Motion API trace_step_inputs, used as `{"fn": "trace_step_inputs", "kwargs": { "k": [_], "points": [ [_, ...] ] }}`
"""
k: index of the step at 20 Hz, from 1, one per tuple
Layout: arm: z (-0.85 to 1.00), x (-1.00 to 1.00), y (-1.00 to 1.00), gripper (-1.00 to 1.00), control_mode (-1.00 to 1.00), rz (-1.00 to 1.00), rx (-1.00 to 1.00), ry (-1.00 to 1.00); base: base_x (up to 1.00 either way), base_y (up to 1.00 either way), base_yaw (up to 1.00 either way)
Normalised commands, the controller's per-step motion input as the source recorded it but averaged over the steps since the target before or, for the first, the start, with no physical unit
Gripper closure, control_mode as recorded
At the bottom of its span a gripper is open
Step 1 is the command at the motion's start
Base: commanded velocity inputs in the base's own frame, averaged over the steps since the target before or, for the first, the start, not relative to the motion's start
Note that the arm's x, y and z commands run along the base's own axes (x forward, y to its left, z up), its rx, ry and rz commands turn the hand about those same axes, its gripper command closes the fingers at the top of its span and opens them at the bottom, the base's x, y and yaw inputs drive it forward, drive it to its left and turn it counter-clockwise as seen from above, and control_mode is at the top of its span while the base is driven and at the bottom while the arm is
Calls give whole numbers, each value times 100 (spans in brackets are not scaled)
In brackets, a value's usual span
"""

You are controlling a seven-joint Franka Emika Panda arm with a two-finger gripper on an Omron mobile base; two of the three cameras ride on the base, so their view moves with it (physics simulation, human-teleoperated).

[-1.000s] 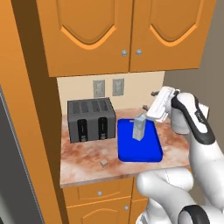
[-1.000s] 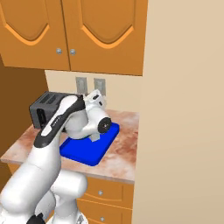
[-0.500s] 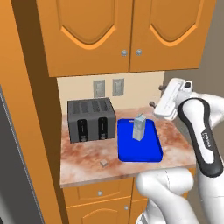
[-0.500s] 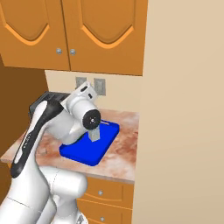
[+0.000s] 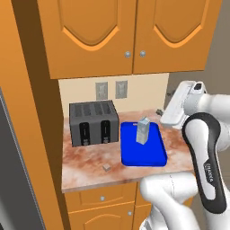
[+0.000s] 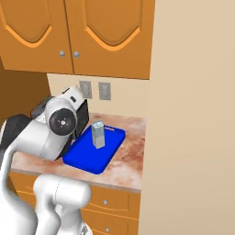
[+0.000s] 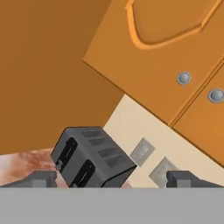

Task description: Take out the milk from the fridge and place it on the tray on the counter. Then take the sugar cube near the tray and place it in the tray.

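Observation:
The milk, a pale gabled carton, stands upright on the blue tray on the marbled counter. The sugar cube lies on the counter left of the tray's front corner, in front of the toaster. My gripper is open with nothing between its fingers. Its white hand hangs above the counter, right of the tray and apart from the carton, facing the toaster and wall. The fridge's dark grey edge runs down the far left.
A dark toaster stands left of the tray against the wall. Two wall outlets and orange upper cabinets are above it. A beige wall closes the counter's right end.
The hand has pulled back from the milk, up and to the right, and turned toward the wall. The carton stays standing on the tray.

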Motion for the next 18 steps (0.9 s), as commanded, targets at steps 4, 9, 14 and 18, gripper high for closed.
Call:
{"fn": "trace_step_inputs", "kwargs": {
  "k": [4,9,14,18],
  "points": [
    [0,-9,50,-100,-100,-16,-26,46,0,0,0],
    [-11,-39,54,-100,-100,-20,-21,36,0,0,0],
    [-53,-32,38,-100,-100,-24,-21,29,0,0,0],
    [-58,-21,3,-100,-100,-30,-3,19,0,0,0]
  ]
}}
